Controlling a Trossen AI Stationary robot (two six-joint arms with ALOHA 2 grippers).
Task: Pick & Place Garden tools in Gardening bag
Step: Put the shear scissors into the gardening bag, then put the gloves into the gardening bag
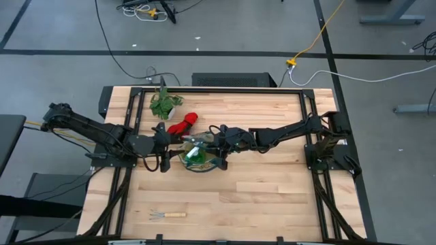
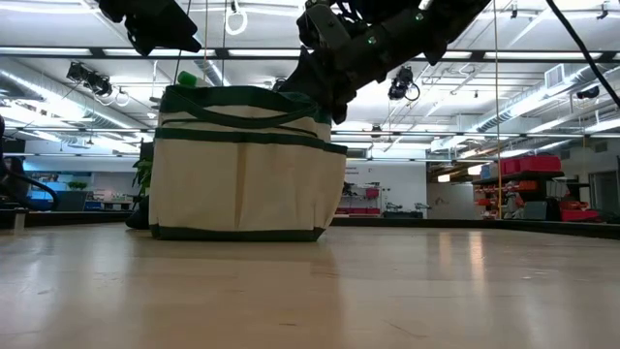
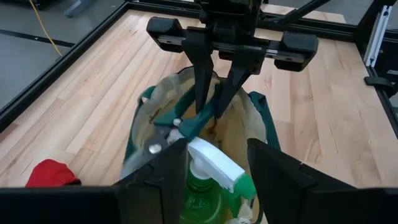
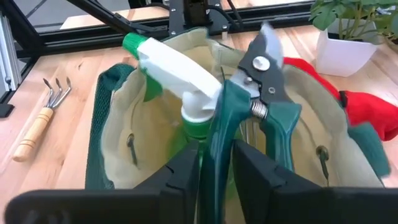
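We see the gardening bag (image 1: 199, 159) standing upright near the middle of the table (image 1: 272, 197), its mouth open, and both arms meeting above it. The right gripper (image 4: 216, 163) hangs just over the bag's opening with its fingers pinched narrow on one dark green handle of the pruning shears (image 4: 258, 93), whose metal blades point up and toward the bag's far rim. Inside the bag, right beside the shears, stands the green spray bottle (image 4: 186, 93) with its white trigger head and green nozzle rising above the rim. The left gripper (image 3: 217, 163) hovers on the opposite side of the bag, directly over the spray bottle's head, its fingers partly open and clasping nothing. From table height, the bag (image 2: 242, 165) shows its beige canvas, dark green trim and outer pockets, with the bottle's green tip peeking over the top edge. Just beside the bag, toward the table's far edge, lie the red gloves (image 1: 182, 124), and beyond them sits the leafy plant (image 1: 163, 103) in a white pot. Well apart from the bag, close to the near edge, one wooden-handled hand fork (image 1: 167, 216) lies flat on the wood.
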